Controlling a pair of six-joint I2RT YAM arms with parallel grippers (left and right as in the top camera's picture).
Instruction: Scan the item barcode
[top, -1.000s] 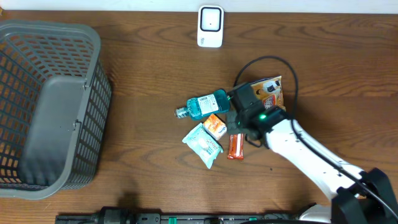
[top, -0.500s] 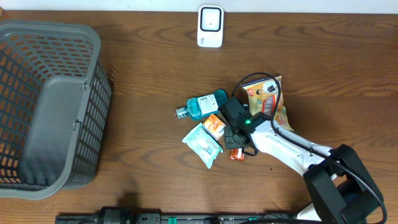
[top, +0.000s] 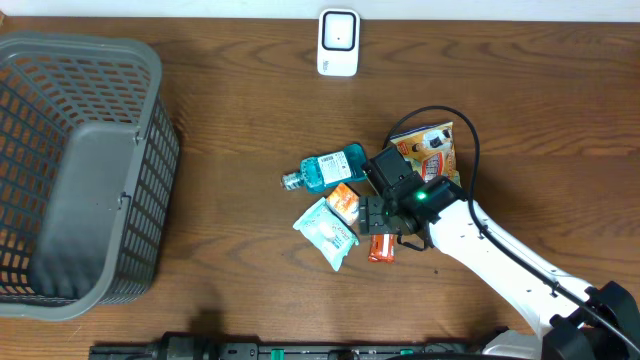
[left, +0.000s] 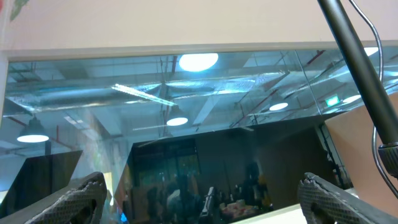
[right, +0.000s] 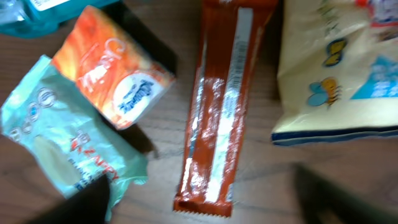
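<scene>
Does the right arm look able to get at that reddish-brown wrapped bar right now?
Probably yes. The right gripper hangs open over the bar, nothing lies on top of it, and the orange packet and yellow bag sit off to its sides.

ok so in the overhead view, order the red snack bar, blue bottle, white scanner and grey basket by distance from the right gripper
From the right gripper:
1. red snack bar, right beside it, on the robot's side
2. blue bottle, up and to the left
3. white scanner, at the far table edge
4. grey basket, far left
</scene>
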